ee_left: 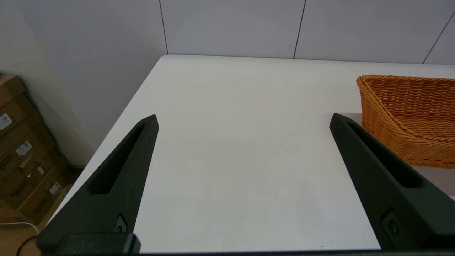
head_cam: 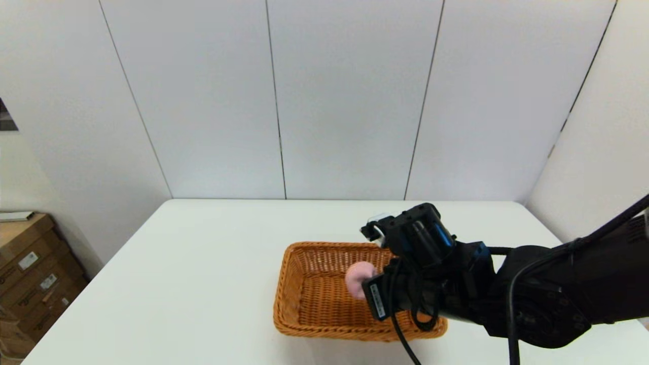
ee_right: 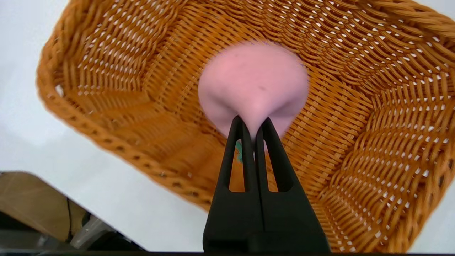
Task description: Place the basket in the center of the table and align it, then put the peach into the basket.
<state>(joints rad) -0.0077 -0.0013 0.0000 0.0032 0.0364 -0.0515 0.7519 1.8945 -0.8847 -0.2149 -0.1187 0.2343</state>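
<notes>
Your peach (ee_right: 253, 81) was over the inside of the basket (head_cam: 304, 299), pinched at its near edge between the two nearly closed fingers (ee_right: 237, 142) of the right hand (head_cam: 372, 289), so that the soft pink skin puckered into the grip. In the right wrist view the woven floor showed all round it, and I could not tell whether it was touching that floor or hanging just above. The head view put it near the middle of the basket, clear of the braided rim. The basket itself sat flat on the table (head_cam: 203, 263), roughly in the middle and a little toward the robot's right, its long sides running close to square with the table's edges; by my reading you had the first half of the job, centring and aligning, about done. What was left looked small: the fingers had to part and let the peach go, then the right arm had to lift out without catching the wall. Watch that the pinched skin does not cling to a finger on release. Your left hand (ee_left: 243, 121) was parked low over the bare table to the left of the basket, its fingers spread wide and holding nothing. Cardboard boxes (head_cam: 30, 274) stood on the floor beyond the table's left side.
</notes>
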